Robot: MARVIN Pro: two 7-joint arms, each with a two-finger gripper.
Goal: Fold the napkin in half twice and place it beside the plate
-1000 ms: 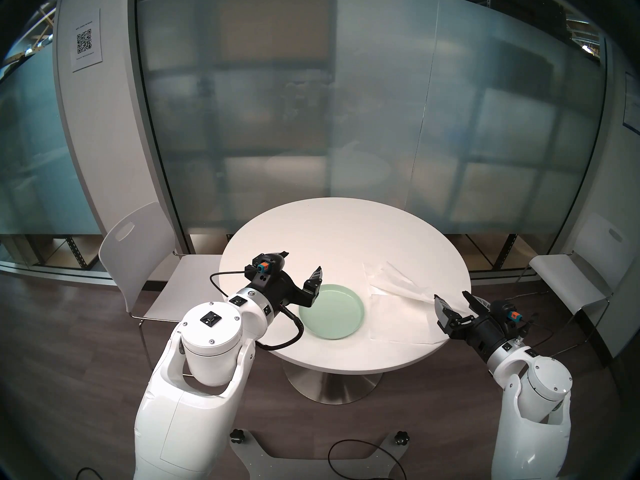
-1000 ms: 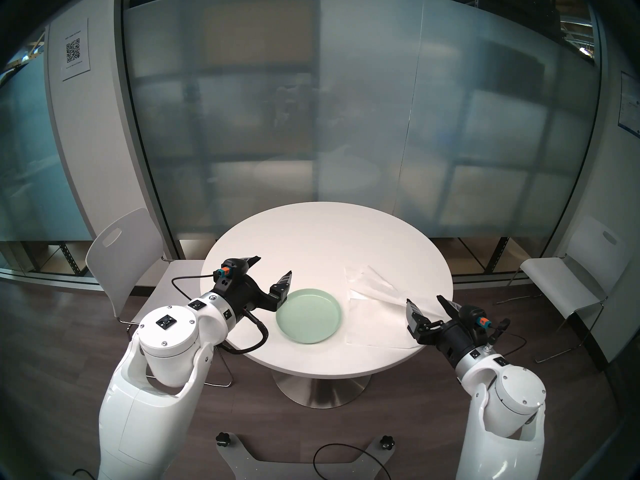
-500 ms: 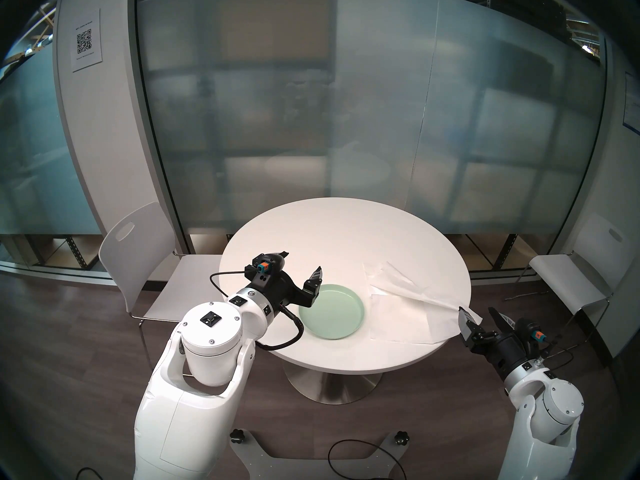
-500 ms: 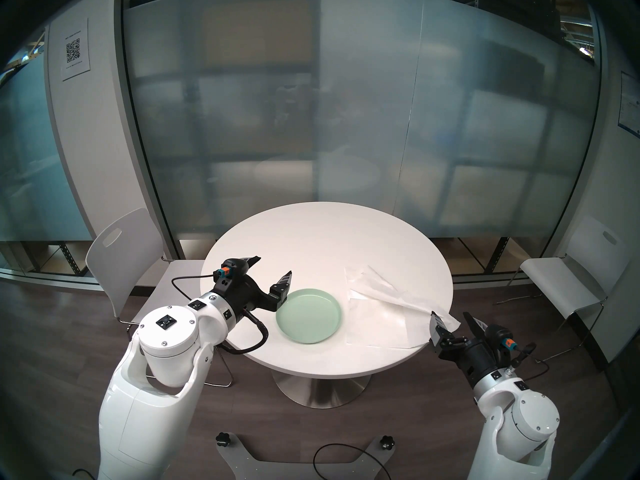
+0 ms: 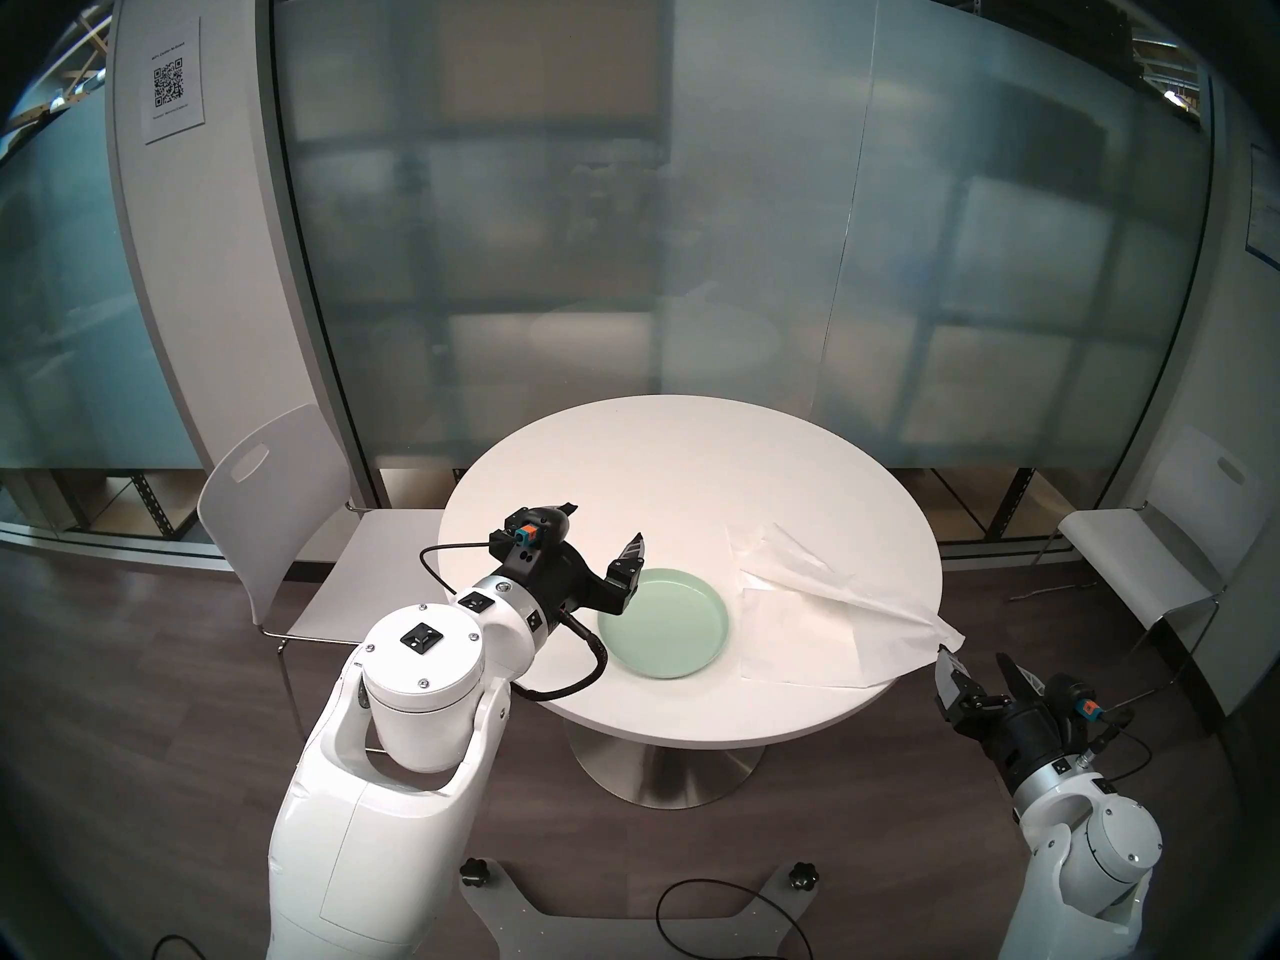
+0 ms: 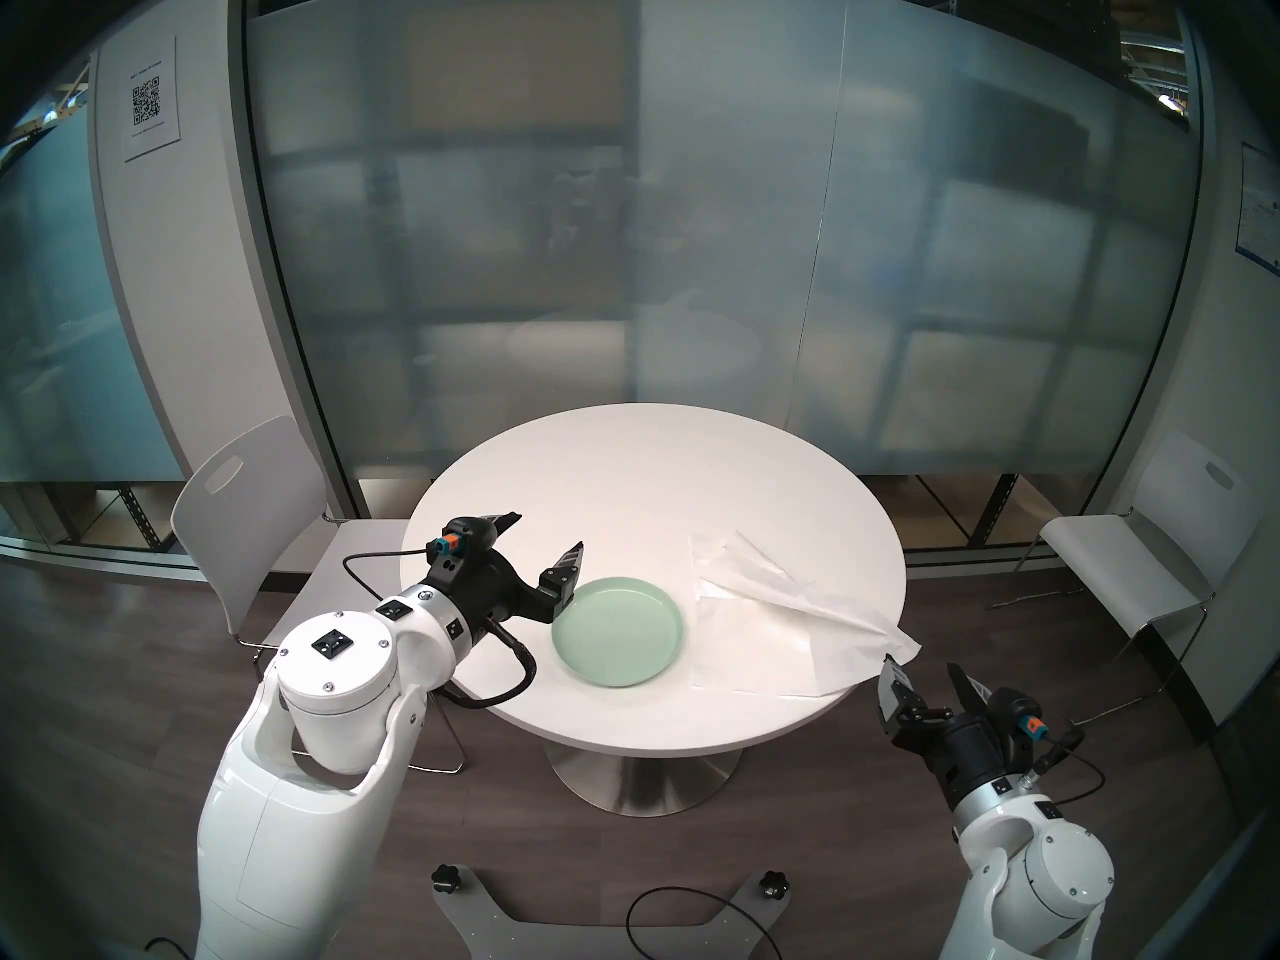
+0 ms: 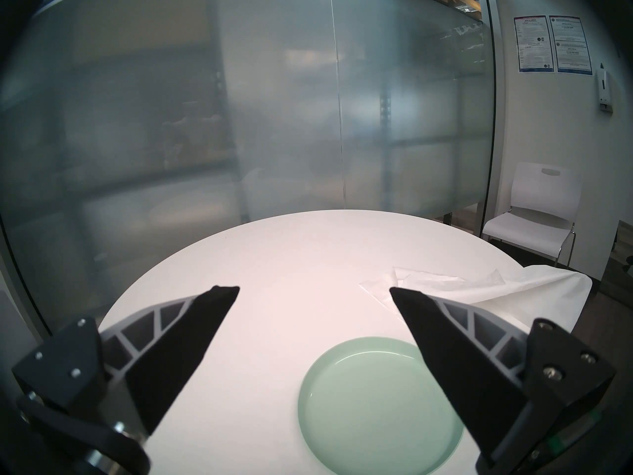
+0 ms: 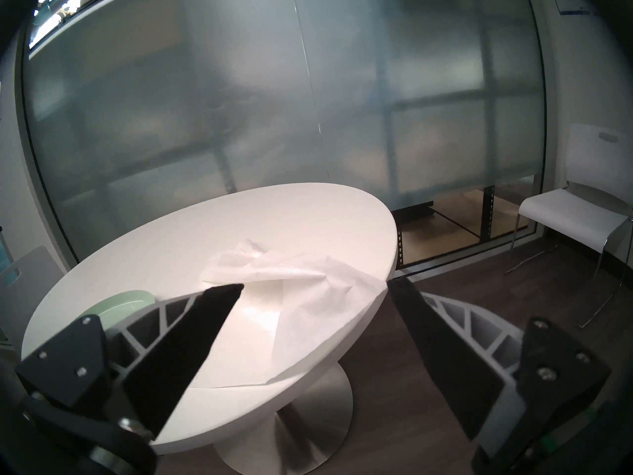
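A round white table [image 5: 665, 453] stands on a brushed metal pedestal foot [image 5: 665, 771] over dark wood flooring; a white chair [image 5: 277, 522] sits at its left and another [image 5: 1170, 557] at its right; behind runs a frosted glass wall [image 5: 623, 245]; a sheet with a QR code [image 5: 170, 79] hangs on the left pillar; a black cable [image 5: 727, 917] loops on the floor.

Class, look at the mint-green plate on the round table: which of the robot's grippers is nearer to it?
Left. The left gripper hangs open over the plate's left rim; the right gripper is open off the table's right edge, past the napkin.
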